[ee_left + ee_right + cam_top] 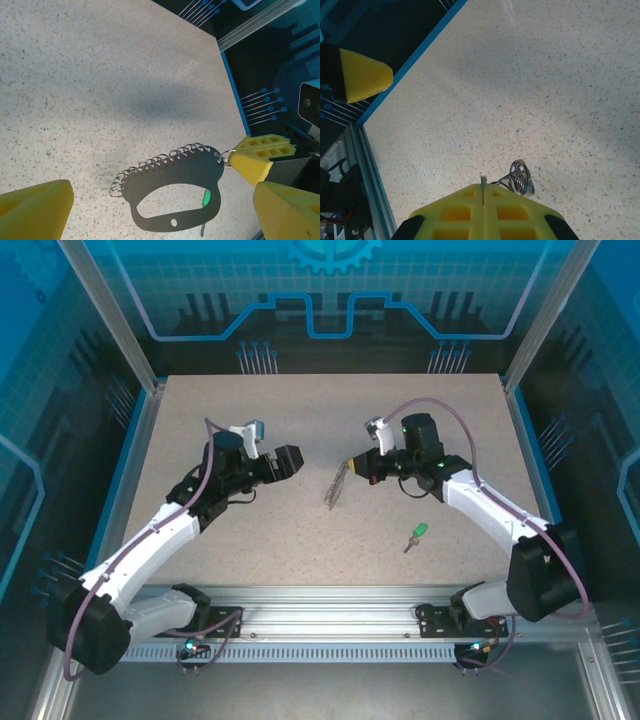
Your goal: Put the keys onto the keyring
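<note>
Right end effector (483, 187) clenched on keyring (170, 172), left end effector (288, 462) released, green key (418, 533) on speckled table (300, 410), blue walls (330, 300)

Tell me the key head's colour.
Bright green key head; clearest in the top external view.

Bright, even light, soft shadows across the table (100, 75), left hand (162, 197) fingers (35, 207) slightly blurred.

Speckled table (300, 405), blue enclosure walls (330, 300)
</note>
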### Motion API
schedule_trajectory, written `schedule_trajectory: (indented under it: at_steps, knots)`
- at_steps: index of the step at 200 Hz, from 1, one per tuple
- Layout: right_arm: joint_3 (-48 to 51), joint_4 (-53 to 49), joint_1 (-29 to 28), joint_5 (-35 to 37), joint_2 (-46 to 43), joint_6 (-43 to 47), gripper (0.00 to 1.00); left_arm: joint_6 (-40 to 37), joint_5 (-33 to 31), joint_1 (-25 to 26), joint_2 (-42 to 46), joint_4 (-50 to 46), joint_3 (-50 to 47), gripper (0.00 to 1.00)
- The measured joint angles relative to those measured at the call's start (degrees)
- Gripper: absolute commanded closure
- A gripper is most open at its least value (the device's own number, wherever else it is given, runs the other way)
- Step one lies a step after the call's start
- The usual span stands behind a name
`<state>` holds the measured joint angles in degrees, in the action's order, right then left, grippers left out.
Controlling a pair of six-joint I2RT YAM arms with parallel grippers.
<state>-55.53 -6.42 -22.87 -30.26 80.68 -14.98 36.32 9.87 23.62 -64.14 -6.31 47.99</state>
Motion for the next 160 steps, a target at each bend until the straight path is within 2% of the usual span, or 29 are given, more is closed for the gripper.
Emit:
schedule_trajectory:
  at_steps: [94, 129, 160]
  knots:
    - [6.9, 5.7, -1.9, 0.3, 3.2, -2.1, 1.00, 0.9, -0.1, 1.0, -2.5, 4.8, -2.8, 0.05]
    - [8.4, 5.6, -3.0, 3.4, 5.9, -1.9, 1.00, 0.6, 0.1, 1.0, -2.7, 5.8, -3.0, 0.04]
    - [8.6, 4.9, -6.9, 8.4, 8.9, -1.9, 1.00, 0.0, 0.4, 1.0, -3.2, 6.7, -4.0, 0.04]
